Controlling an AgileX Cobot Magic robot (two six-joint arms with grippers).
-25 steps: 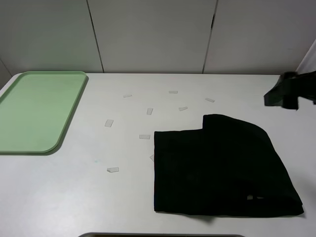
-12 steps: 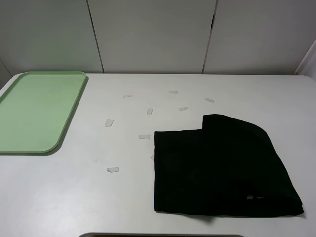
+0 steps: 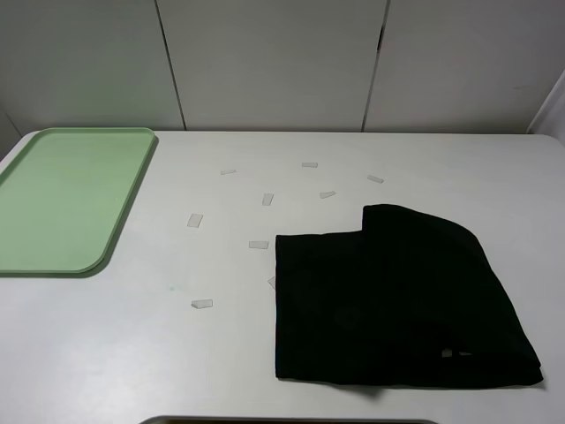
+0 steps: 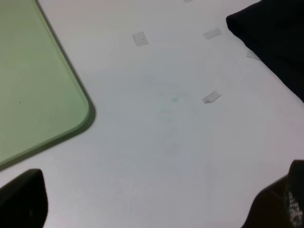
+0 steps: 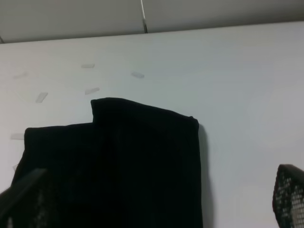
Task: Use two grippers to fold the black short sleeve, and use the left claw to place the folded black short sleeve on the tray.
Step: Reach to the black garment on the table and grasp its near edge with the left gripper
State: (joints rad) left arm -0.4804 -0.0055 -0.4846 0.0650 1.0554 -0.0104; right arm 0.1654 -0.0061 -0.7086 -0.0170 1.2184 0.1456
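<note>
The black short sleeve (image 3: 397, 300) lies only partly folded, in an uneven shape, on the white table, right of centre, with no lettering showing. The pale green tray (image 3: 66, 199) sits bare at the far left. Neither arm shows in the exterior high view. In the left wrist view my left gripper (image 4: 152, 209) hangs open over bare table, with the tray's corner (image 4: 33, 80) and an edge of the shirt (image 4: 270, 33) on either side. My right gripper (image 5: 156, 204) is open too, above the near part of the shirt (image 5: 118, 161), with nothing between its fingertips.
Several small clear tape strips (image 3: 258, 245) are stuck to the table between the tray and the shirt. A white panelled wall (image 3: 274, 62) stands behind the table. A dark edge (image 3: 291, 420) runs along the table's front.
The right arm, seen at the right edge a second ago, has pulled out of the exterior high view. The shirt and the tray have not moved.
</note>
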